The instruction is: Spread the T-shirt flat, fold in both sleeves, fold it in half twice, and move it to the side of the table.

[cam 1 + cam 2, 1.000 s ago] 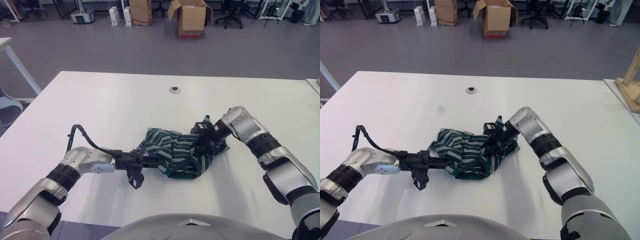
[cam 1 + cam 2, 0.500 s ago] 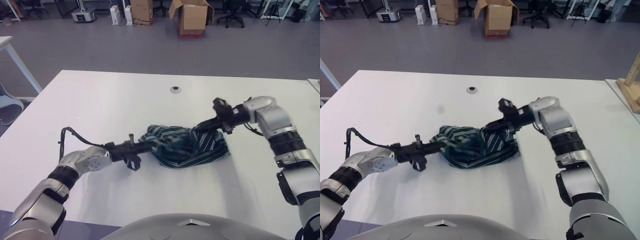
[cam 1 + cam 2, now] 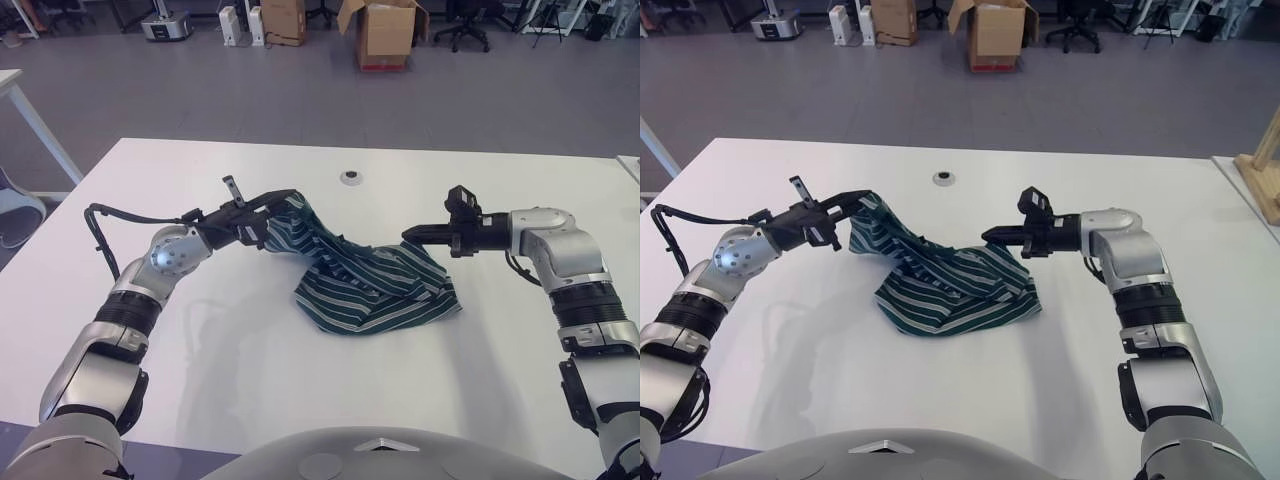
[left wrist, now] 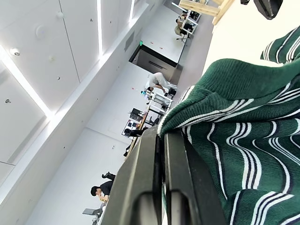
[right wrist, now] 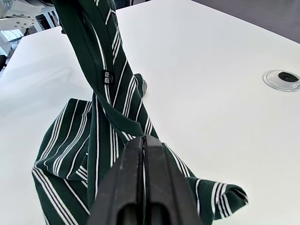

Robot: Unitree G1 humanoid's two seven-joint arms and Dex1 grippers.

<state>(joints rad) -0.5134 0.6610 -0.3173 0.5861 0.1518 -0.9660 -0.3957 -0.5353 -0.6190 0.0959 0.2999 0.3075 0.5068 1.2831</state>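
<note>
A dark green T-shirt with white stripes (image 3: 372,290) lies bunched at the middle of the white table (image 3: 200,340). One end of it rises to the left, where my left gripper (image 3: 268,208) is shut on the cloth and holds it above the tabletop. The left wrist view shows the striped fabric (image 4: 243,117) draped over the closed fingers (image 4: 161,154). My right gripper (image 3: 408,237) points in from the right, low over the table, its fingers shut at the shirt's upper right edge. In the right wrist view the shirt (image 5: 101,140) runs from the fingertips (image 5: 144,138) up toward the left gripper.
A round cable grommet (image 3: 349,179) sits in the table behind the shirt. A wooden stand (image 3: 1262,165) is off the table's right edge. Bare tabletop extends on all sides of the shirt. Cardboard boxes (image 3: 388,35) stand on the floor far behind.
My left gripper has lifted its end of the shirt up and toward the back left. The right gripper has risen, and the shirt now stretches between them instead of lying balled up.
</note>
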